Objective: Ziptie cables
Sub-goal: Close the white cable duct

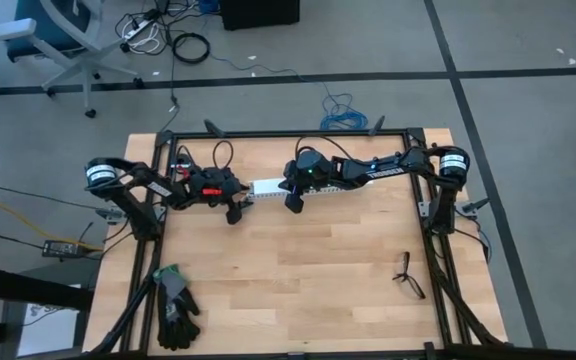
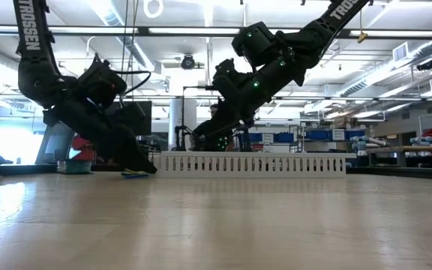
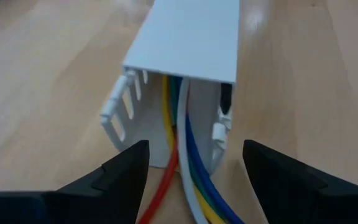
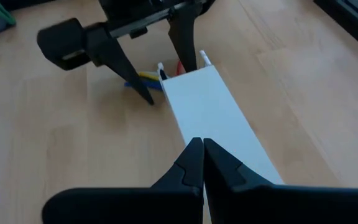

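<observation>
Cables (image 3: 185,168), a loose bunch of thin insulated wires in red, yellow, white, blue and green, come out of the open end of a white slotted plastic cable duct (image 3: 188,43) with a flat lid, which lies on the pale wooden table (image 1: 308,280) at about twelve o'clock of its middle, between the two arms; in my judgement they are light, limp and smooth-skinned, so they will splay and slide apart unless pinched together as one bunch, and the best hold is on the free run just outside the duct's mouth, where nothing covers them; the duct itself looks stiff but thin-walled, its side fingers easily bent; no ziptie shows in any view, so I cannot say where it lies; the left gripper (image 3: 194,165), at nine o'clock of the duct's end, has its jaws parted to either side of the wires with clear gaps, holding nothing; the right gripper (image 4: 202,163), at three o'clock of that end, has its jaws closed together and empty, tips over the duct's lid, whether touching it I cannot tell; well apart sit a black glove (image 1: 175,305) at seven o'clock and small dark-framed spectacles (image 1: 408,279) at four o'clock.
</observation>
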Tool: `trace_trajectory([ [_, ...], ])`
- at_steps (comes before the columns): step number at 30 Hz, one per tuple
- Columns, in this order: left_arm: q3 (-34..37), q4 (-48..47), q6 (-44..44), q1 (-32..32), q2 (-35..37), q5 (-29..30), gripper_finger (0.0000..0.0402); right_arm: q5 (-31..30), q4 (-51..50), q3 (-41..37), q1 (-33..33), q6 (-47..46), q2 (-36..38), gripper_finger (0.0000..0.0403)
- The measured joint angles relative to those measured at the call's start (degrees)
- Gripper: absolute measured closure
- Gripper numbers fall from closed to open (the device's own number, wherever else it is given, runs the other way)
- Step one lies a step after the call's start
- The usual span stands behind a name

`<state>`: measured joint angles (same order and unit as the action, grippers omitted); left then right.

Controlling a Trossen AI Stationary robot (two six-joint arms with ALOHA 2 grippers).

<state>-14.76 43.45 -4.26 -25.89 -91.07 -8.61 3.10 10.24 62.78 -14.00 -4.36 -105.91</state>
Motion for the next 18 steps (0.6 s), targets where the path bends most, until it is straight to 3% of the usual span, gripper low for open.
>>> trace_trajectory([
  [9,0.0,-2.4,-0.1,0.0,4.1,-0.5,0.0131,0.0,-0.7,0.0,0.0,0.0,0.0,0.0403],
  [18,0.0,-7.2,-4.7,0.0,7.4,3.9,0.0131,0.0,-1.0,0.0,0.0,0.0,0.0,0.0403],
])
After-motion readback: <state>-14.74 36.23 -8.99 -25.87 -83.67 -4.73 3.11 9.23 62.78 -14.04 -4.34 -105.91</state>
